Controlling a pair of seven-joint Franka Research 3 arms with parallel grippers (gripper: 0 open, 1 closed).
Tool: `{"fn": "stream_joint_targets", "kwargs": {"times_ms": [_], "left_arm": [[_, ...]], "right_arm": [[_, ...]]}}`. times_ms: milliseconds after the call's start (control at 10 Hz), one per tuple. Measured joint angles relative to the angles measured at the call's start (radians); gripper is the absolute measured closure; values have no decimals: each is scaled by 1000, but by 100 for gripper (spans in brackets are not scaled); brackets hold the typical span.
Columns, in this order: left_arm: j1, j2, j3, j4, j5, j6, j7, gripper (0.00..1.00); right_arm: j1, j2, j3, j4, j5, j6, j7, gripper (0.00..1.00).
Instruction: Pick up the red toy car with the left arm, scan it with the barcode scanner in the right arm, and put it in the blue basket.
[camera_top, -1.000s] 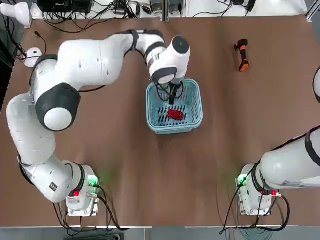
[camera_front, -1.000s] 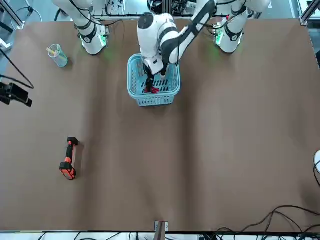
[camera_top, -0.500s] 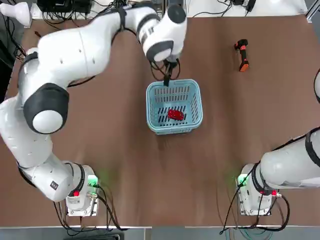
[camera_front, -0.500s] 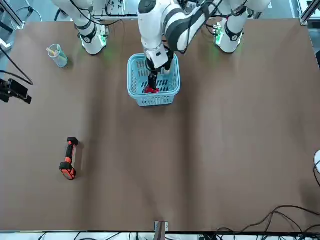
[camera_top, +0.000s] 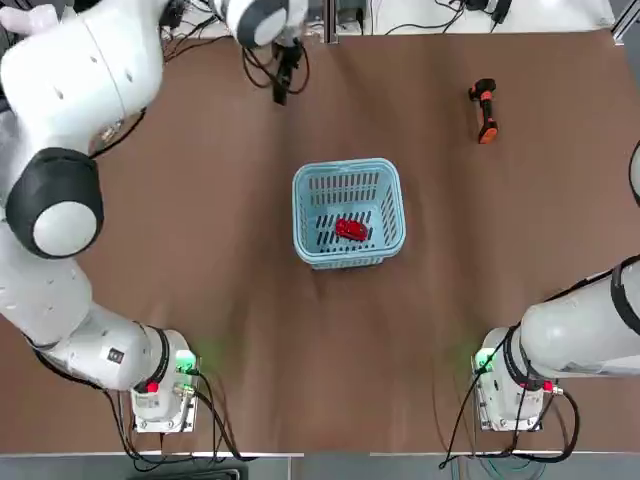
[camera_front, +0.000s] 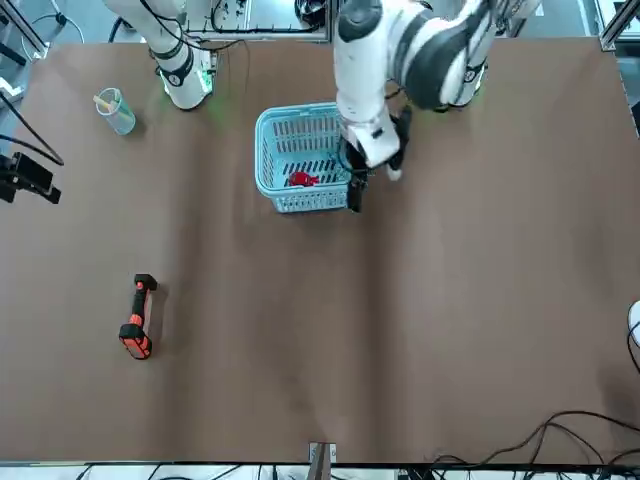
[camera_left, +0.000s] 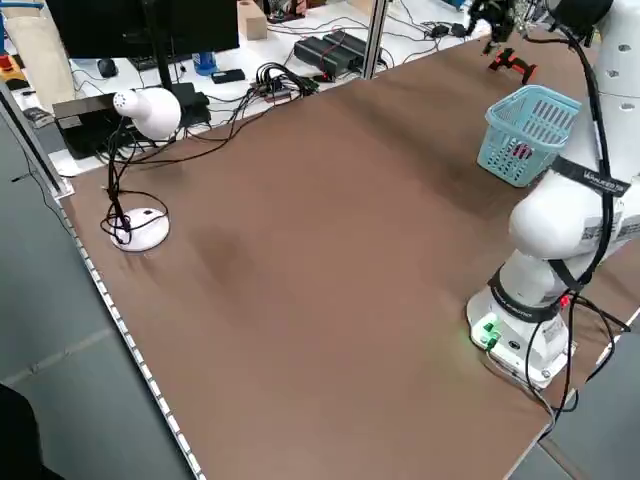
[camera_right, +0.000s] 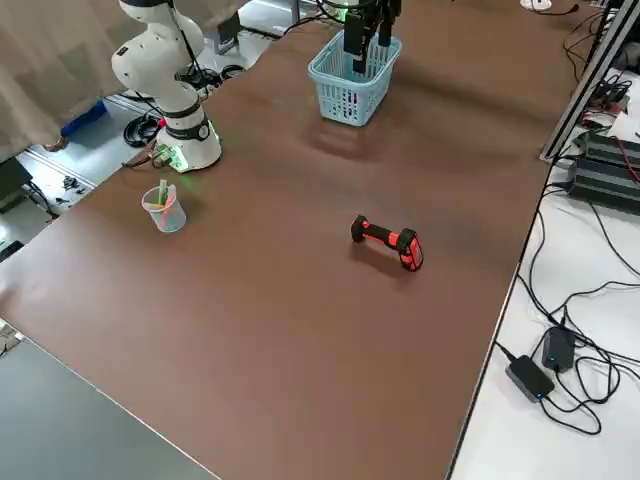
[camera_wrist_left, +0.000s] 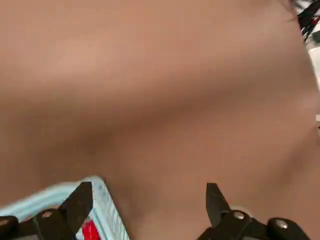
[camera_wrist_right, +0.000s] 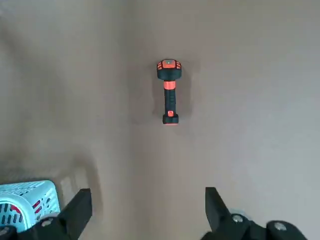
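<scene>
Basket placement makes sense in the top view: the blue basket (camera_top: 349, 262) sits mid-table between the two arm bases, reachable from the left, and the red toy car (camera_top: 351, 230) lies on its slotted floor, where its walls should keep it from rolling off. The left gripper (camera_top: 286, 88) hangs beyond the basket's far left corner, probably for clearance. The front view shows the barcode scanner (camera_front: 139, 318) lying on the table well apart from the basket, likely to leave the right arm its own working side; a cup (camera_front: 116, 111) stands near that arm's base. From the left side, red shows through the basket's lattice; from the right side, the scanner lies free of any grip. The left wrist view has the fingers spread with nothing between them, as suits a finished drop. In the right wrist view, the right gripper (camera_wrist_right: 149, 212) is likewise open and empty, poised above the table facing the scanner.
</scene>
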Motion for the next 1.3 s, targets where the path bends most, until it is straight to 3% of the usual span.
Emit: {"fn": "stream_joint_targets", "kwargs": {"times_ms": [300,600,1000,1300], "left_arm": [[143,-50,0,-22,-18,-7,267,0],[272,-120,15,-35,-101,-7,579,0],[275,-228,192,-40,-209,-43,1037,0],[275,-258,274,-28,-227,-122,1409,0]], "right_arm": [[3,0,1,-9,-12,3,-57,0],[14,2,3,-45,5,6,-11,0],[13,0,0,-45,6,7,23,0],[13,0,-3,-45,5,10,26,0]]}}
